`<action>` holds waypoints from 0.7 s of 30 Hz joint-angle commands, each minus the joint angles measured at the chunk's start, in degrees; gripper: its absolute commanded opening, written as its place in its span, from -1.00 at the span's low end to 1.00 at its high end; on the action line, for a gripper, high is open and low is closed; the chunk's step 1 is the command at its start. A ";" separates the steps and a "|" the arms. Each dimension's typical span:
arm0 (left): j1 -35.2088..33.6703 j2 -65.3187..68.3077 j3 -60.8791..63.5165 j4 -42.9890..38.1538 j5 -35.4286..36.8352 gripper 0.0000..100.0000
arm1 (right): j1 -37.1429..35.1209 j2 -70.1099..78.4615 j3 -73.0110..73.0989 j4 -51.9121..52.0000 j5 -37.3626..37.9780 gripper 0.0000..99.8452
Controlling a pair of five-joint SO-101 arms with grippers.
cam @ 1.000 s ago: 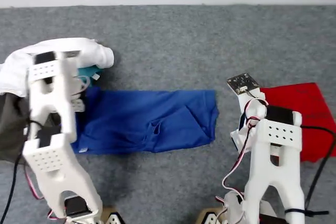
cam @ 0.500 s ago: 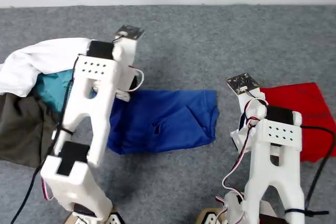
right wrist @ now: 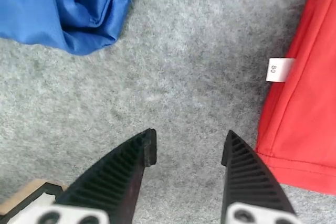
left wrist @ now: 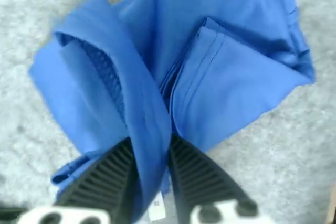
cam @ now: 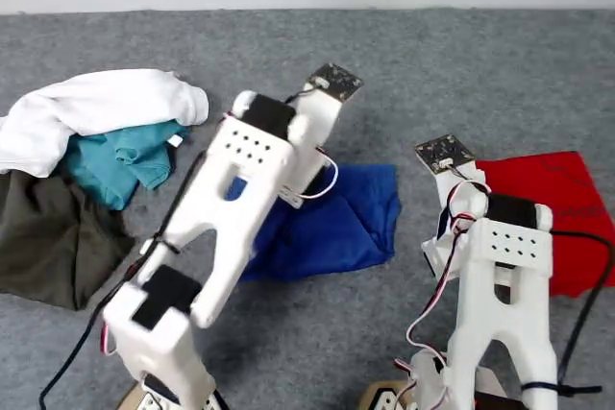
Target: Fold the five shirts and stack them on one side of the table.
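Five shirts lie on the grey worktop (cam: 461,74). The left fingers (left wrist: 123,169) are pinched narrow on a raised fold of the one blue shirt (left wrist: 236,77), and the rest of it spreads out ahead of them. The right fingers (right wrist: 128,169) stand wide apart over bare worktop, between the blue shirt's corner and the one red shirt (right wrist: 310,93). Well apart from both, one white shirt (cam: 96,108), one teal shirt (cam: 120,160) and one dark shirt (cam: 48,237) lie heaped, touching.
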State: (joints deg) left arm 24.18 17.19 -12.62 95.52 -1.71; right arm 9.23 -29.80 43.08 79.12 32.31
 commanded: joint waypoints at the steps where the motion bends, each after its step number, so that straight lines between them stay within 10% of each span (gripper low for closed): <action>1: 0.35 3.69 -6.37 -0.35 0.62 -0.97 | 0.22 -1.54 0.88 -0.22 -0.70 -0.58; 21: 8.18 26.02 -35.30 5.10 5.19 -0.97 | 0.31 -1.54 1.76 -0.48 -0.70 -0.58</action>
State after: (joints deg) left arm 31.74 43.65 -45.76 99.38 2.86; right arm 9.23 -29.80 45.01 79.12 32.13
